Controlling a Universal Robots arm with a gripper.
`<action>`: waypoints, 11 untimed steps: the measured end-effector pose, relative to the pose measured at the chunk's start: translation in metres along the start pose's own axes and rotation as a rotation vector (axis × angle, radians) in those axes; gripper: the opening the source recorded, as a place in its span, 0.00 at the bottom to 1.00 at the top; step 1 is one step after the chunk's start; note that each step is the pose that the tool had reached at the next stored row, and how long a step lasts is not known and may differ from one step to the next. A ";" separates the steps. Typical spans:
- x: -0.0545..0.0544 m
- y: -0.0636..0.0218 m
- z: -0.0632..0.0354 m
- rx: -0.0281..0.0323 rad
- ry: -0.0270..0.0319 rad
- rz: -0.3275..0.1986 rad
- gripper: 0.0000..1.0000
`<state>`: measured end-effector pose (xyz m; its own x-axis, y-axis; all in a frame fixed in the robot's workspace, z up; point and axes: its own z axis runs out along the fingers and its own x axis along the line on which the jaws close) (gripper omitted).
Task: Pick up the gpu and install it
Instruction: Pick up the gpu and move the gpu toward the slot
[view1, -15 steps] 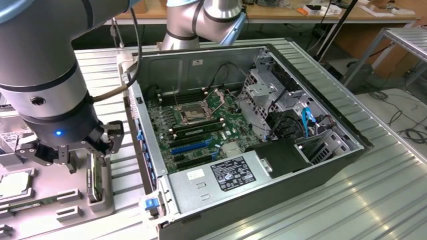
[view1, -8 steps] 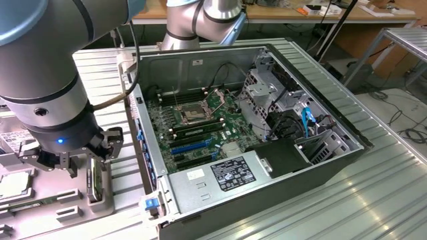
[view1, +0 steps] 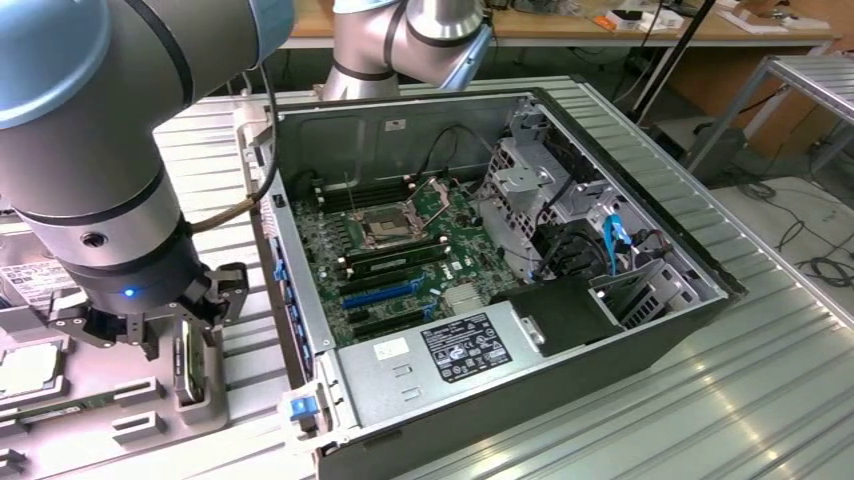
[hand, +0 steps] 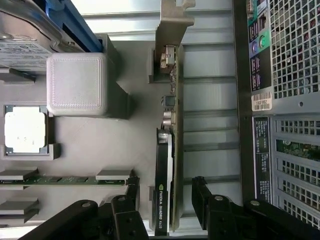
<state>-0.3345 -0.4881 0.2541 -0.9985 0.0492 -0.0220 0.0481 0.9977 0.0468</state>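
The gpu (hand: 164, 165) stands on its long edge in a slot of the grey parts tray (hand: 115, 150), black face with an NVIDIA label to one side, green board to the other, and its silver bracket (hand: 172, 25) at the far end. My gripper (hand: 166, 189) is open and straddles the card, with a black finger (hand: 132, 196) on one side and the other finger (hand: 200, 192) opposite; both stand apart from it. In the exterior view my gripper (view1: 180, 332) hangs over the gpu (view1: 191, 368) on the tray at the left, beside the open computer case (view1: 641, 330).
The case lies on its side showing the motherboard (view1: 400, 235), blue expansion slots (view1: 380, 292), power supply (view1: 461, 345) and drive cage (view1: 534, 180). The tray also holds a silver hard drive (hand: 22, 52), a processor (hand: 25, 130), memory sticks (hand: 60, 178) and a white block (hand: 77, 82).
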 end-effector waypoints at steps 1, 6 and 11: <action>0.000 0.0012 0.0010 -0.0008 0.0000 0.000 0.54; 0.002 0.0043 0.0059 -0.0022 -0.0020 0.000 0.54; 0.005 0.0097 0.0073 -0.0026 -0.0030 0.000 0.54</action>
<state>-0.3392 -0.4778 0.2471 -0.9985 0.0492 -0.0249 0.0479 0.9976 0.0493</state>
